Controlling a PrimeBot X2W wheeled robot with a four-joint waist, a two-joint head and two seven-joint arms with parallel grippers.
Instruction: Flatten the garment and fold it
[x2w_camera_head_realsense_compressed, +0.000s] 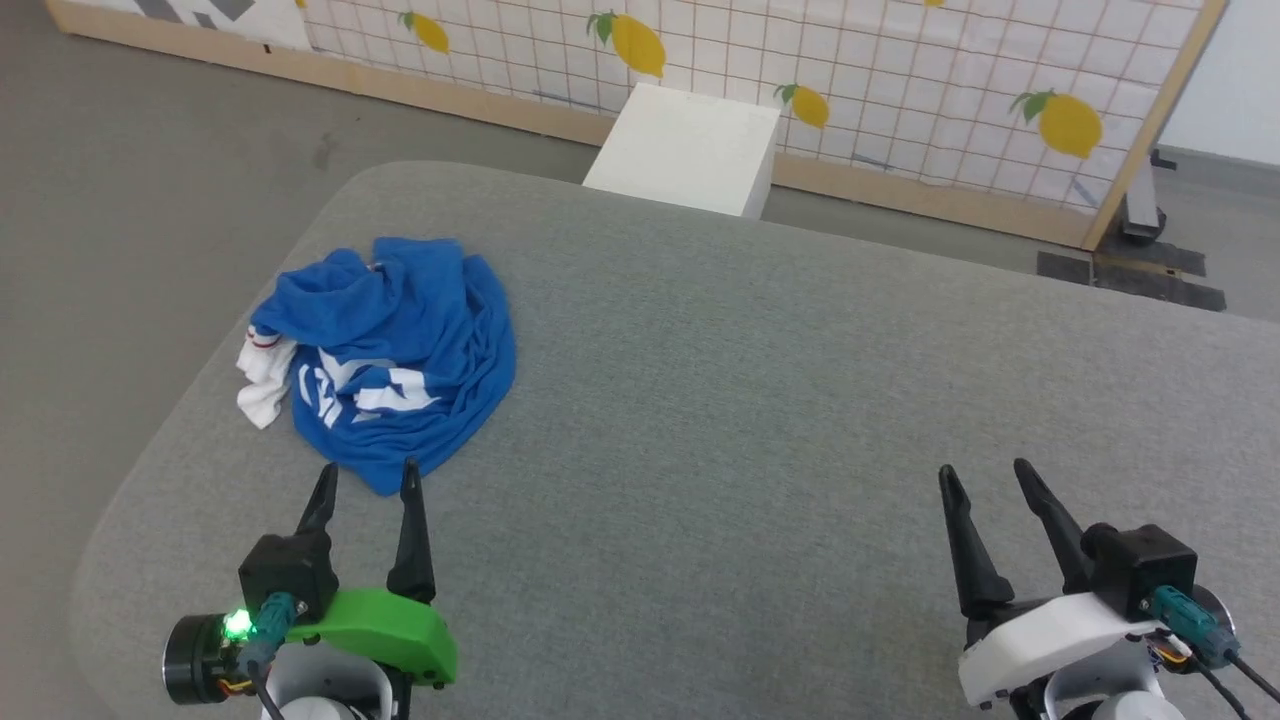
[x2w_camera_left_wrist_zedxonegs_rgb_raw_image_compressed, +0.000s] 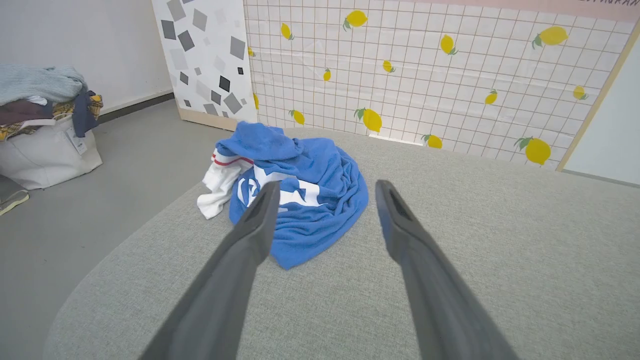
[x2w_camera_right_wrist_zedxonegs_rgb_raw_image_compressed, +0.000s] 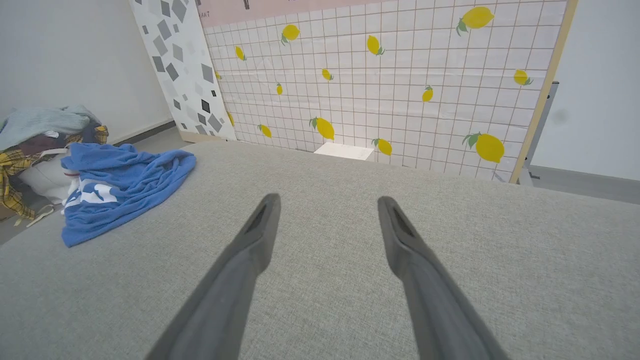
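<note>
one crumpled garment (x2w_camera_head_realsense_compressed: 420, 320) on grey surface (x2w_camera_head_realsense_compressed: 750, 400); left fingers (x2w_camera_head_realsense_compressed: 412, 540) near, spread.

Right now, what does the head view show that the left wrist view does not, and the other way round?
Head view: the right gripper, open, over the bare grey cushion, far from the garment, and dark mats on the floor. Left wrist view: a white bag heaped with clothes, standing on the floor. Both: the crumpled garment near the cushion's left edge, the lemon-print screen, and the left gripper, open, its fingers pointing at the garment.
</note>
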